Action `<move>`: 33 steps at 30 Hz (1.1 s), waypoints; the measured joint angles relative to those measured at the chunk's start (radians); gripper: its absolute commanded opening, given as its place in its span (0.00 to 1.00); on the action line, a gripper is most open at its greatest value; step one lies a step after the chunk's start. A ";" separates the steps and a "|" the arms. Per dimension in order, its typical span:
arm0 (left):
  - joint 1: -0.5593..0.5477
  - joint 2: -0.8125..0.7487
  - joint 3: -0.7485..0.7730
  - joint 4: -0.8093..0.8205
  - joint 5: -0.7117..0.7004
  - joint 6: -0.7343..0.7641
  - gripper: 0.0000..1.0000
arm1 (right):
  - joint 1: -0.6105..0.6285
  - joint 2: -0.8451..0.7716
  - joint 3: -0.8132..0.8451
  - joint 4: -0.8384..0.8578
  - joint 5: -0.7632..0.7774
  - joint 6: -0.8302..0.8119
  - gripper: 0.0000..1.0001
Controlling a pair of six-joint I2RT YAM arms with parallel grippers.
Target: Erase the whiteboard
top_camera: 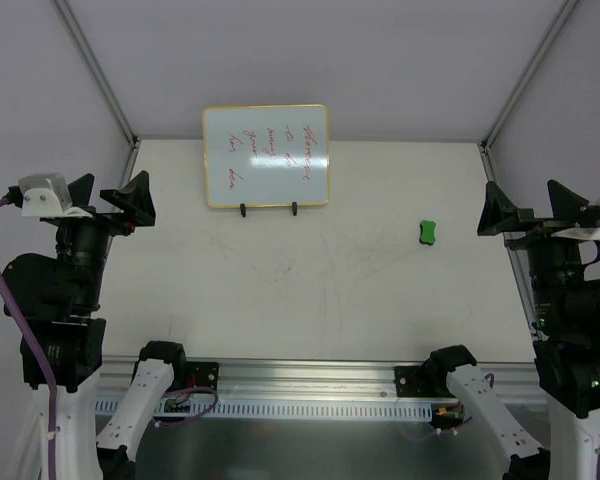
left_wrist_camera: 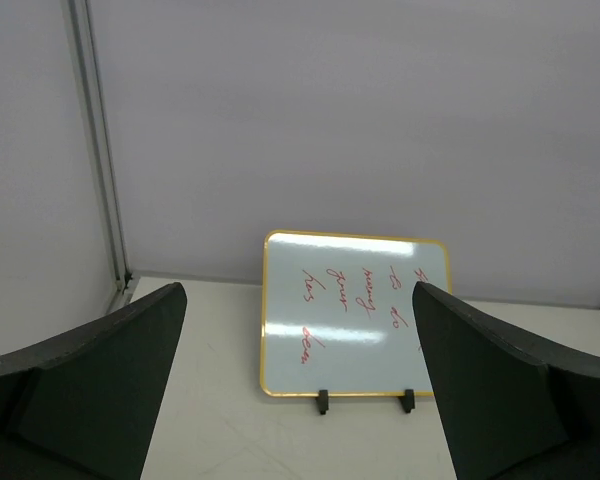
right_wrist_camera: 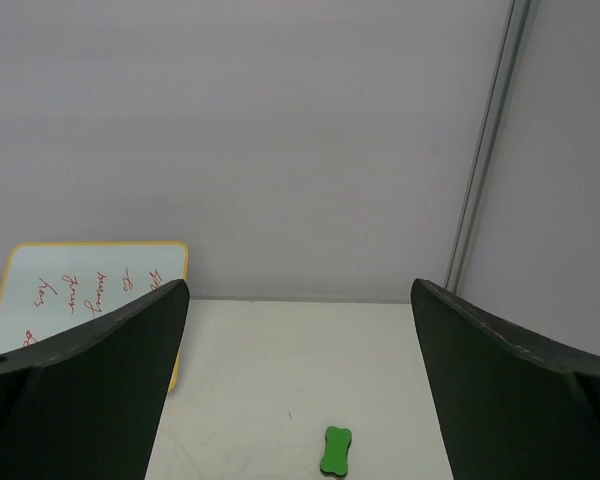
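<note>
The desk carries the whiteboard at its far edge, a little left of centre. It stands upright on two black feet, covered in red handwriting. The left hand and right hand hover at the side edges, both spread wide and empty. The green eraser lies toward the right edge, long axis pointing near-to-far. It is plainly closer to the right hand, so I'd expect that arm to fetch it.

White table bears the whiteboard standing at its far edge and a green eraser toward the right
</note>
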 measured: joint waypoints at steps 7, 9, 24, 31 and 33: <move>0.000 0.016 -0.049 -0.007 0.011 -0.034 0.99 | 0.000 0.016 -0.037 0.010 -0.013 0.043 0.99; 0.000 0.035 -0.065 -0.007 0.020 -0.051 0.99 | 0.000 0.029 -0.056 0.008 -0.031 0.066 0.99; -0.163 0.578 -0.145 -0.014 0.037 -0.238 0.99 | 0.001 0.136 -0.335 -0.019 -0.077 0.270 0.99; -0.200 0.948 -0.085 -0.009 -0.019 -0.290 0.98 | 0.001 0.130 -0.439 -0.030 -0.108 0.313 0.99; -0.199 1.036 -0.065 -0.004 -0.035 -0.307 0.95 | 0.001 0.127 -0.452 -0.032 -0.118 0.325 0.99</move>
